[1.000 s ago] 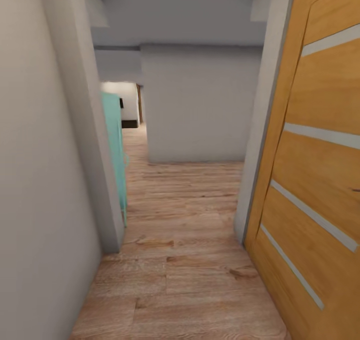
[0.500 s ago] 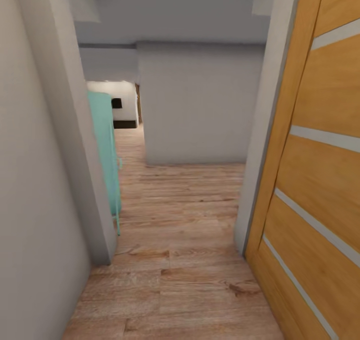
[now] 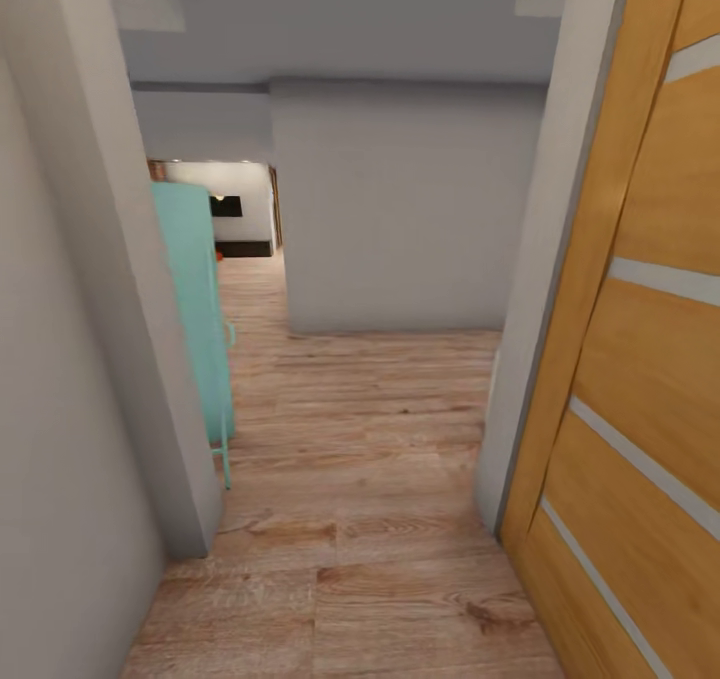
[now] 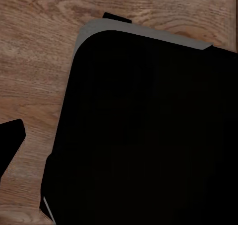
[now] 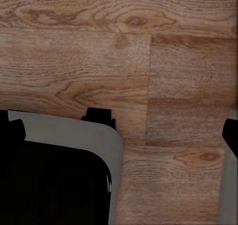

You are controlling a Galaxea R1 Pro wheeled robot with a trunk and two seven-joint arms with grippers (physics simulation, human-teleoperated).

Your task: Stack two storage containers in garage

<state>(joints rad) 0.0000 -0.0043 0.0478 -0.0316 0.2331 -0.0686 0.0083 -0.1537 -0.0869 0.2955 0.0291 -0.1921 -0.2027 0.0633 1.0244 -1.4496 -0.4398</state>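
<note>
The two storage containers are out of view. I face a narrow hallway with a light wood plank floor (image 3: 350, 479) and pale grey walls. In the right wrist view, dark fingertips (image 5: 230, 134) stand at opposite edges, so my right gripper (image 5: 120, 129) is open with only floor planks between them. In the left wrist view, one dark fingertip (image 4: 11, 138) shows beside the black body of my base (image 4: 148, 135); the other finger is lost against it.
An open wooden door (image 3: 640, 359) with pale stripes stands close on the right. A grey wall corner (image 3: 130, 339) is close on the left, with a teal panel (image 3: 195, 299) behind it. A grey wall (image 3: 400, 219) blocks straight ahead; a passage (image 3: 245, 259) leads left toward a lit room.
The whole view has shifted: I have rolled forward along the hallway. The left wall corner, teal panel and door frame have spread outward and look nearer.
</note>
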